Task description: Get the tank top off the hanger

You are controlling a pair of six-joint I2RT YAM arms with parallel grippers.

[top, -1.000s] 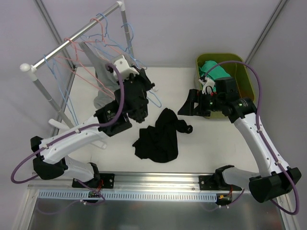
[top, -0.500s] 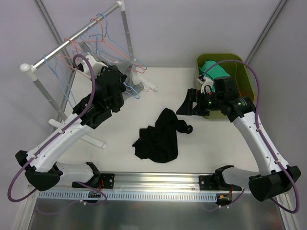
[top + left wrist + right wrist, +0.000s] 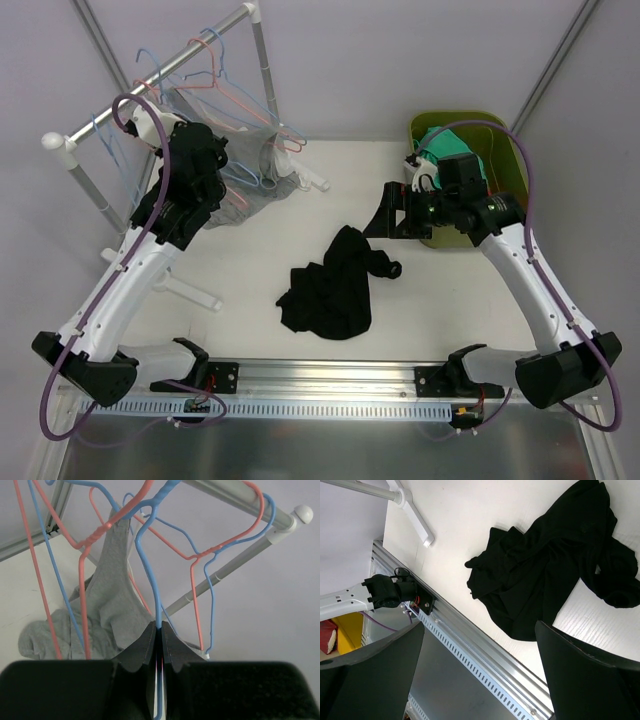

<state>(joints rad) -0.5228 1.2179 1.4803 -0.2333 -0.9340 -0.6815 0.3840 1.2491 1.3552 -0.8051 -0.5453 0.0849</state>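
Presently, the wire of a blue hanger (image 3: 153, 597) is being pinched between the closed fingers of the left gripper (image 3: 160, 630), below the rail (image 3: 240, 500). The grey tank top (image 3: 112, 605) is being held up by a strap just beside that wire, its lower part bunched on the table (image 3: 450, 300). The right gripper (image 3: 480, 670) is being held wide apart above a black garment (image 3: 545, 570).
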